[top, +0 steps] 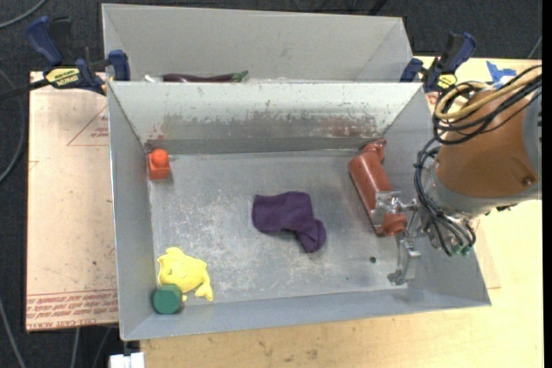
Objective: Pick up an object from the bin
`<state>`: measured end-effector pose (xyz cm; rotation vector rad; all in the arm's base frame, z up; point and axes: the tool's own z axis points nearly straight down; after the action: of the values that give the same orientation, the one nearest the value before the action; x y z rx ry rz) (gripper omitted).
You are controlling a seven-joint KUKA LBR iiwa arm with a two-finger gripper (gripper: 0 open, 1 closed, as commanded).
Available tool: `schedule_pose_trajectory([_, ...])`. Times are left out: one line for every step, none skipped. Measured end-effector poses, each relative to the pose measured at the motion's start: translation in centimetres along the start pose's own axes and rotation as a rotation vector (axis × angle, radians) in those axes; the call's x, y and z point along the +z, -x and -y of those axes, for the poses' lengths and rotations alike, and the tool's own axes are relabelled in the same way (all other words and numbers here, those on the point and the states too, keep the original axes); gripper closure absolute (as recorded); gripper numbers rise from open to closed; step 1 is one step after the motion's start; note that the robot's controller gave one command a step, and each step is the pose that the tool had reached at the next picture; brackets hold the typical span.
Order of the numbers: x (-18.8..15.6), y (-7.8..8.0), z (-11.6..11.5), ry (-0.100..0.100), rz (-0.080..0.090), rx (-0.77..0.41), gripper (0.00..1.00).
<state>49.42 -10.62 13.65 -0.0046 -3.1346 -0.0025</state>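
Gripper (pixel 399 270) noted low at right front of bin (pixel 259 121), just beside near end of red oblong object (pixel 371 175) laid along right wall. Gripper state cannot be told. Red oblong object judged stiff, light, possibly slippery; hold advised across narrow mid-body. Purple cloth (pixel 289 218) noted mid-floor, apart.

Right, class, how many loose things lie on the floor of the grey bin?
5: an orange block back left, a purple cloth mid-floor, a yellow toy and green disc front left, a red-brown block at right beside the arm, which may hide more.
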Motion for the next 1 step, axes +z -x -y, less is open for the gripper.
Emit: schedule_pose_trajectory([-0.42,0.18,-0.03,-0.001,0.007,-0.003,0.00])
